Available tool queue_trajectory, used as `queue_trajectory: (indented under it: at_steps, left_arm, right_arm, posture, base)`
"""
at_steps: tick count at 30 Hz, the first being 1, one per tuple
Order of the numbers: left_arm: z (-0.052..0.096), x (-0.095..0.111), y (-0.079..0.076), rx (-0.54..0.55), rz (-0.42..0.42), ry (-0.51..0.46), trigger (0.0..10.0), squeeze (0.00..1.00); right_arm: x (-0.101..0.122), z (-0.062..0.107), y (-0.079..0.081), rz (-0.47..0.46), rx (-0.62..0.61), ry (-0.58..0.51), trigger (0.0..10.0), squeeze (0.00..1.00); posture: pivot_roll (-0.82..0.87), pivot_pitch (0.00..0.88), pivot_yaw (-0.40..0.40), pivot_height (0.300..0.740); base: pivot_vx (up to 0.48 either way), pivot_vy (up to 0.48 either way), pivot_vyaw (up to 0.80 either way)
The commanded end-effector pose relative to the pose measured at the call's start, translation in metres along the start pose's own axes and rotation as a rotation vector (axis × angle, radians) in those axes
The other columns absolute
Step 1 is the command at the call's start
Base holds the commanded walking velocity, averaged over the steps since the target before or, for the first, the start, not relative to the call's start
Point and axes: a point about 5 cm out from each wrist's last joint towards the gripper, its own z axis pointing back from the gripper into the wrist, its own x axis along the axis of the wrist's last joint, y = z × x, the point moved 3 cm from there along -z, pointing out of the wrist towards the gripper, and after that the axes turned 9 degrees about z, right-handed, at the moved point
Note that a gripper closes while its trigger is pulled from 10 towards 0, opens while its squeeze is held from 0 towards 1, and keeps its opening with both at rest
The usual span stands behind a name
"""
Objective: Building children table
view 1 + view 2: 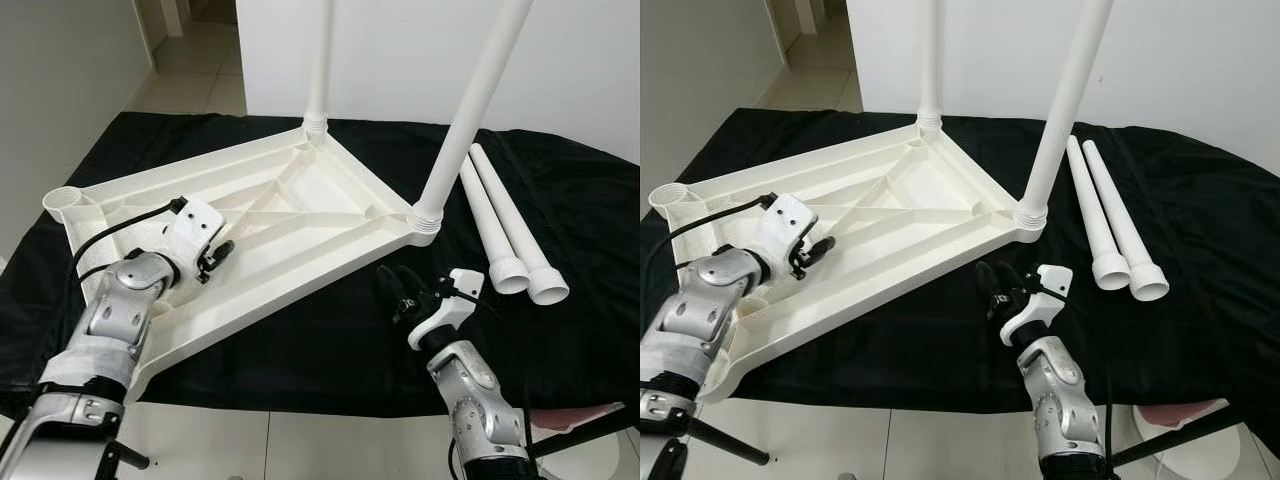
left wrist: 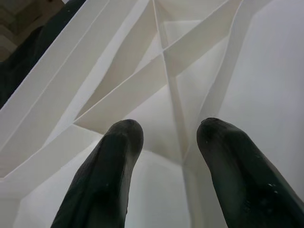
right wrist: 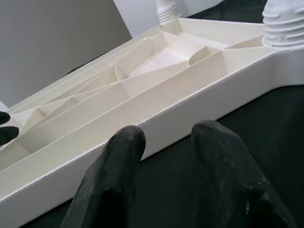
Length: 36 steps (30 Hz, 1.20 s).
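Through our head camera we saw the tabletop (image 1: 270, 215) lying upside down on the black-draped bench (image 1: 330, 350), two legs (image 1: 470, 105) standing in its far corner sockets and two loose legs (image 1: 510, 235) beside it on our right. Our left wrist view showed its inner ribs close up. Our left arm reached over the near ribs, its end effector (image 1: 218, 255) spread, gripping nothing. Our right end effector (image 1: 398, 290) hovered over the cloth near the tabletop's edge, fingers apart and empty.

Left silver arm reaches forward, bent at the elbow; its black two-fingered tool (image 1: 218, 255) has fingers parted. Right silver arm angles up, its black tool (image 1: 400, 290) likewise spread apart.
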Motion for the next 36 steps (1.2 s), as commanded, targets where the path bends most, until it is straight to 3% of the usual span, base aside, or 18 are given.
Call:
queue_trajectory:
  at_steps: [1, 7, 15, 25, 32, 36]
  left_arm:
    - [0.000, 0.000, 0.007, 0.082, -0.028, -0.001, 10.0, 0.00]
    - [0.002, -0.003, 0.014, 0.107, -0.094, 0.017, 10.0, 0.00]
    - [0.002, -0.006, 0.018, 0.136, -0.098, 0.034, 10.0, 0.00]
    - [0.004, -0.014, 0.021, 0.141, -0.213, 0.085, 10.0, 0.00]
    - [0.006, -0.013, 0.030, 0.177, -0.205, 0.086, 10.0, 0.00]
    - [0.010, 0.002, 0.049, 0.279, -0.091, 0.006, 10.0, 0.00]
  right_arm:
    - [-0.002, -0.001, 0.000, 0.007, -0.009, 0.007, 10.0, 0.00]
    - [-0.002, -0.005, 0.005, 0.008, 0.000, 0.005, 10.0, 0.00]
    - [-0.003, -0.009, 0.010, 0.008, 0.010, 0.003, 10.0, 0.00]
    - [-0.002, -0.011, 0.011, 0.010, 0.007, 0.001, 10.0, 0.00]
    - [-0.003, -0.010, 0.010, 0.011, 0.001, 0.004, 10.0, 0.00]
    - [-0.005, -0.009, 0.009, 0.010, -0.004, 0.008, 10.0, 0.00]
  posture:
    - [0.05, 0.055, -0.009, 0.740]
    - [0.06, 0.059, -0.006, 0.740]
    - [0.06, 0.066, -0.005, 0.740]
    - [0.06, 0.072, -0.007, 0.740]
    - [0.06, 0.079, -0.006, 0.740]
    - [0.06, 0.081, -0.006, 0.740]
  base:
    - [0.000, 0.000, 0.00]
    - [0.000, 0.000, 0.00]
    - [0.000, 0.000, 0.00]
    - [0.000, 0.000, 0.00]
    - [0.000, 0.000, 0.00]
    - [0.000, 0.000, 0.00]
